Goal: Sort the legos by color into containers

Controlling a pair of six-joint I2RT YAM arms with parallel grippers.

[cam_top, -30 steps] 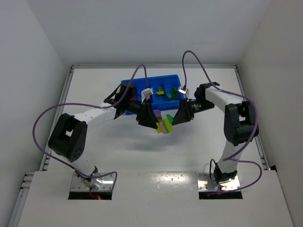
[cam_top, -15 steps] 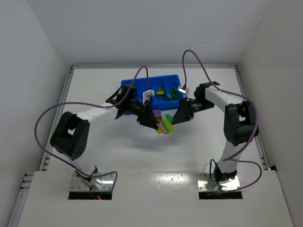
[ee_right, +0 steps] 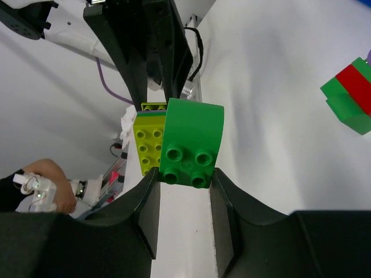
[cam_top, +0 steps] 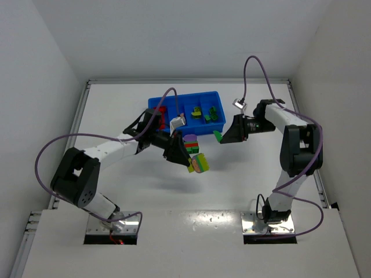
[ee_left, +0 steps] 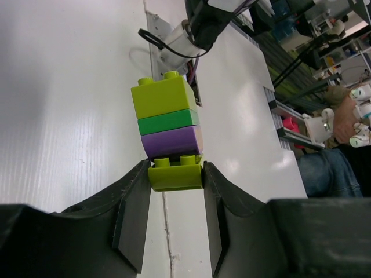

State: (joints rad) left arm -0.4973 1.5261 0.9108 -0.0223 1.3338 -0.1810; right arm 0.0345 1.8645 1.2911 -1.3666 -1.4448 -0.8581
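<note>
My left gripper (cam_top: 189,158) (ee_left: 175,174) is shut on the bottom yellow-green brick (ee_left: 175,176) of a stack of legos (cam_top: 199,164), with purple (ee_left: 172,142), green and yellow-green bricks above it, held over the table. My right gripper (cam_top: 222,136) (ee_right: 184,176) is shut on a single green brick (ee_right: 194,139) (cam_top: 216,136), apart from that stack and to its right. The blue tray of containers (cam_top: 155,103) lies behind both grippers, with a red brick (cam_top: 162,110) at its left and green bricks (cam_top: 210,114) at its right.
A second small stack (cam_top: 190,142), purple over red over green, stands on the table just in front of the tray, between the two grippers. It shows in the right wrist view as a green and red stack (ee_right: 351,95). Purple cables arc above both arms.
The left gripper has shut on the stack and moved toward the near side. The right gripper has pulled away to the right with the green brick, separated from the stack.
</note>
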